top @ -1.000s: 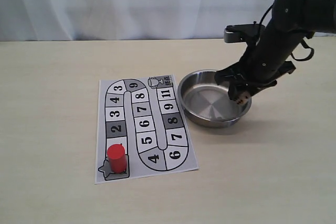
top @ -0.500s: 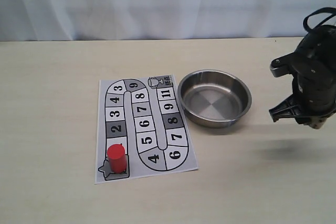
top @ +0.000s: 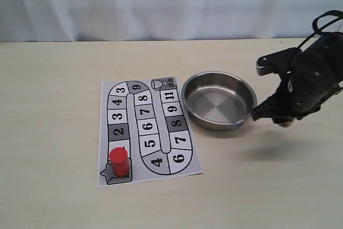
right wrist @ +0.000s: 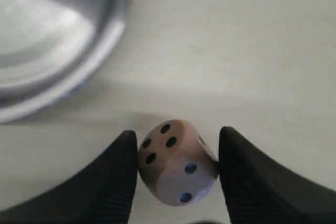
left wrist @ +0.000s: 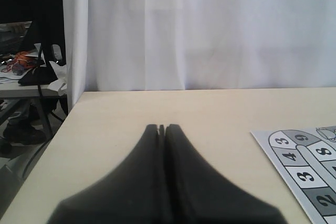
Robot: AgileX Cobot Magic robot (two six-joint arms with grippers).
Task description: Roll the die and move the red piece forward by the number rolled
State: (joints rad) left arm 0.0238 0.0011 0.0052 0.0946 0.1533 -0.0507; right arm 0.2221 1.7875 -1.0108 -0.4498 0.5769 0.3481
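Spanning the lower part of the exterior view, the pale table (top: pixel 53 105) carries a printed game board (top: pixel 147 127) at centre left and a steel bowl (top: pixel 220 123) just right of centre, close beside the board's upper right corner. The right arm occupies the right edge of the frame, with the right gripper (top: pixel 280 117) held above the surface just right of the bowl's rim and outside it. The right wrist view shows this pincer clamped on the die (right wrist: pixel 176 163), one finger against each side, with four pips on one visible face and two on another. The left gripper (left wrist: pixel 161 128) is well apart from the work, its fingers pressed together on nothing. The red piece (top: pixel 118 161) stands upright at the board's lower left corner, below the square marked 2. Assessment: the roll is not yet made. Principal risk: the die sits beyond the rim, so a release here would drop it on bare table, where it may bounce away. Secondary risk: let go too low over the bowl, it may settle without tumbling and give no fair number.
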